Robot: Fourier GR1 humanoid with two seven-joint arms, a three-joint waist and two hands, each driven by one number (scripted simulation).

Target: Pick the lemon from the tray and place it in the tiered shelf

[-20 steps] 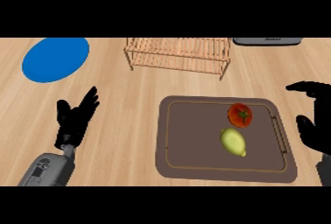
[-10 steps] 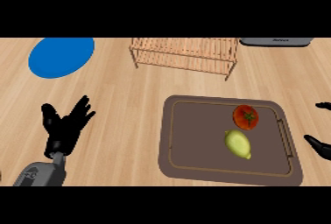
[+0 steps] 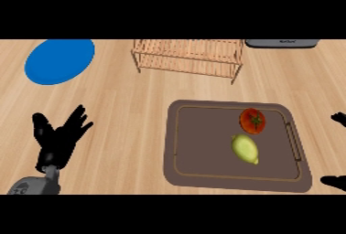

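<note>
A yellow-green lemon [image 3: 245, 149] lies on the brown tray [image 3: 202, 155] right of centre, just below a red tomato [image 3: 252, 120]. The wooden tiered shelf [image 3: 188, 57] stands at the back, beyond the tray. My left hand [image 3: 59, 139] rests open at the lower left, fingers spread and pointing up, far from the tray. Of my right hand [image 3: 337, 182] only dark finger ends show at the right edge, beside the tray's right handle; nothing is held.
A blue plate [image 3: 59, 61] sits at the back left. A grey appliance [image 3: 281, 43] edges in at the top right. Bare wooden counter lies between my left hand and the tray.
My right hand has slid out to the right until only its finger ends show. My left hand has drifted down and left. The lemon and tomato have not moved on the tray.
</note>
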